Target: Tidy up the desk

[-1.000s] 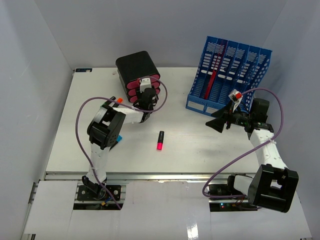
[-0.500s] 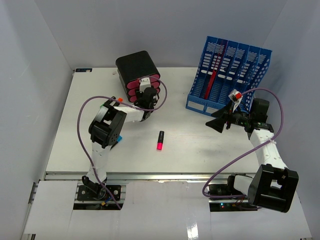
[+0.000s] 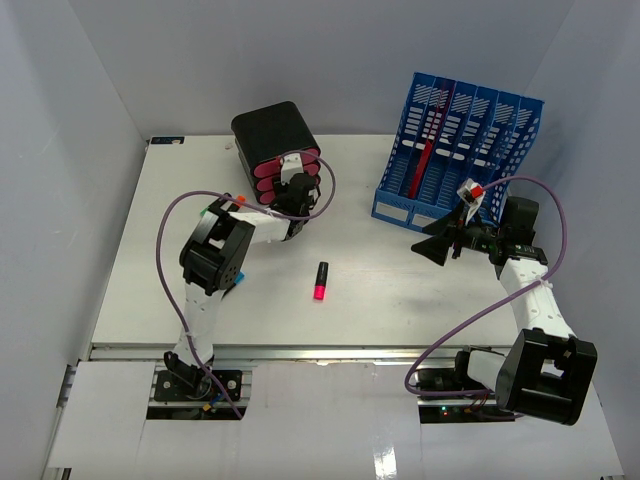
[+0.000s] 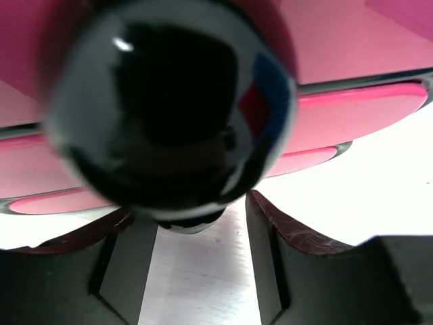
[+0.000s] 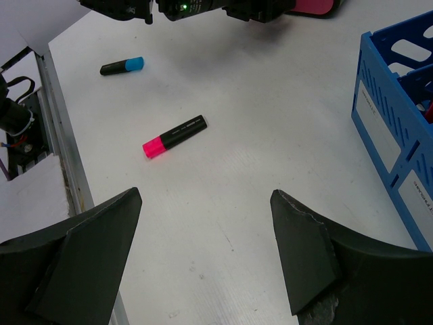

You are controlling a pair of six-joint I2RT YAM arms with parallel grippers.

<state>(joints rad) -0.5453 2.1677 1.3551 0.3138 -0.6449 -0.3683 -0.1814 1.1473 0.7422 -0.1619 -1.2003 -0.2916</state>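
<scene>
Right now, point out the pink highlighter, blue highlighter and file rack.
pink highlighter (image 3: pixel 320 281): top view, mid-barrel.
blue highlighter (image 5: pixel 122 66): right wrist view, mid-body.
file rack (image 3: pixel 478 125): top view, slotted divider.

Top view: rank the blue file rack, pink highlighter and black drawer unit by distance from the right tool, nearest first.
1. Blue file rack: at the back right, just beyond the right tool.
2. Pink highlighter: lying in the middle, off to the tool's left.
3. Black drawer unit: at the back, left of centre, clearly farthest.
</scene>
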